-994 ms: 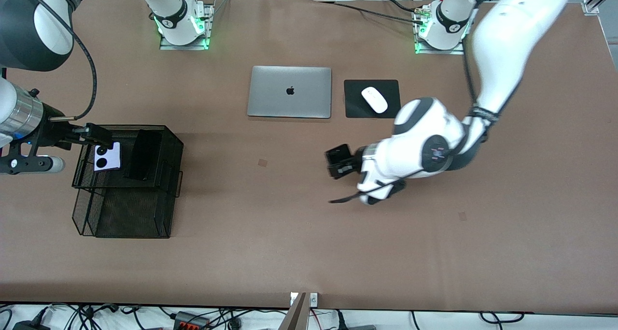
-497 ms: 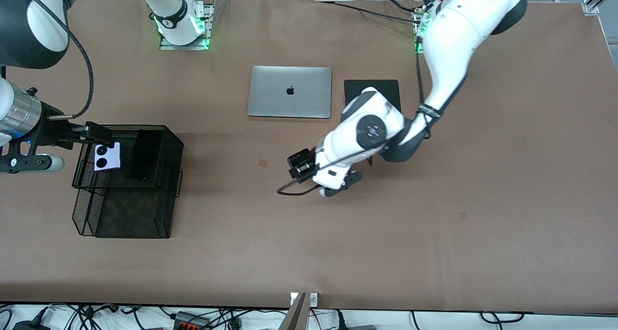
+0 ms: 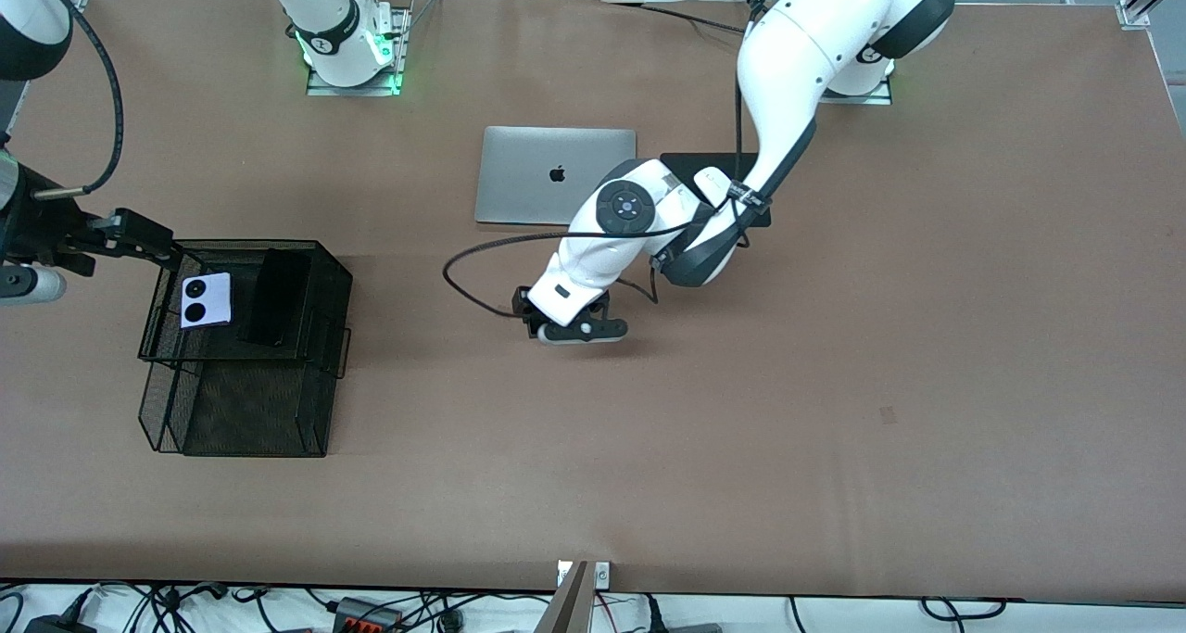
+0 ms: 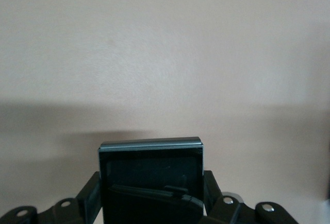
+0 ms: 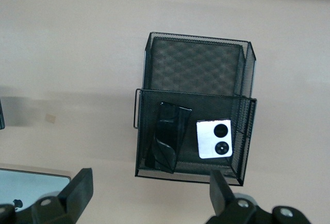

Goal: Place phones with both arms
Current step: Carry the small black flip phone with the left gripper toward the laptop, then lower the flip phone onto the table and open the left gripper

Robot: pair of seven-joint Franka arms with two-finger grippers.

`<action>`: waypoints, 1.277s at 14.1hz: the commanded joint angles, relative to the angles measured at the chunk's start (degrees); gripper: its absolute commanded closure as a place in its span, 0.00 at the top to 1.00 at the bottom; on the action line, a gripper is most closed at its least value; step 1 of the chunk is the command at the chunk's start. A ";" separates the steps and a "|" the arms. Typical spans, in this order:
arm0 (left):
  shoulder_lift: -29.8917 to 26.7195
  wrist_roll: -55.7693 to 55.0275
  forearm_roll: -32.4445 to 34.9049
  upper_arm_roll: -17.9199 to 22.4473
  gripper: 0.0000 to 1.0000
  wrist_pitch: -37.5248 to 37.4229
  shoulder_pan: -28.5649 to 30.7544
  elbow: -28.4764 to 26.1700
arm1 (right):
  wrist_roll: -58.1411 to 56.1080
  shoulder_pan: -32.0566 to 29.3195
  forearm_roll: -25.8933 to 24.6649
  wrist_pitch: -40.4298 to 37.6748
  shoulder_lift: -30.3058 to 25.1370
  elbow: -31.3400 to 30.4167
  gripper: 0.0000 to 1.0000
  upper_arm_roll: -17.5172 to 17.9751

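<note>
The left gripper (image 3: 556,322) hangs over bare brown table (image 3: 834,429), nearer the front camera than the silver laptop (image 3: 556,175), and its jaws are clamped on the small squarish black phone (image 4: 151,180), one finger on each side edge, the glossy face turned to the wrist camera. The right gripper (image 3: 148,237) hovers at the rim of the black mesh organizer (image 3: 329,272), fingers (image 5: 77,188) spread wide and holding nothing. Directly below that gripper, in the organizer's upper compartment, the lavender phone (image 5: 214,139) lies with its two black camera circles up, and just beside it the long black phone (image 5: 167,136) leans tilted; the lower compartment holds nothing I can see. The white mouse (image 3: 712,184) on its black mouse pad (image 3: 741,162) is partly covered by the left arm. The held phone looks stiff, light and slick, with glass that could crack or scratch, so I judge a grip on the narrow side edges, near the middle, safest; a loose pinch risks it sliding out when lowered against the wire mesh.
</note>
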 commanded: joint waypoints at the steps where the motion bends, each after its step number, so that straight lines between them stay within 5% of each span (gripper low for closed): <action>1: 1.02 8.78 3.14 1.25 0.25 -0.12 -0.84 1.86 | -0.01 -1.61 -1.44 0.83 -2.77 -4.23 1.00 1.51; 6: 4.01 9.15 4.91 3.53 0.25 0.06 -3.38 2.73 | -0.02 -3.28 -1.44 5.12 -9.78 -16.52 1.00 1.42; 13: 5.67 3.35 4.82 6.26 0.39 0.24 -5.24 3.78 | -0.02 -3.54 -1.36 5.66 -9.89 -17.08 1.00 1.42; 16: 6.91 3.44 4.91 7.23 0.79 0.24 -5.94 5.72 | -0.11 -3.28 -1.36 6.28 -8.58 -16.55 1.00 1.50; 17: 6.91 3.44 4.91 7.41 1.00 0.24 -6.12 5.98 | -0.19 -3.28 -1.36 6.28 -7.44 -15.85 1.00 1.59; 18: 6.91 3.70 4.91 7.58 1.00 0.24 -6.38 5.99 | -0.11 -3.11 -1.18 6.37 -6.65 -15.84 1.00 1.77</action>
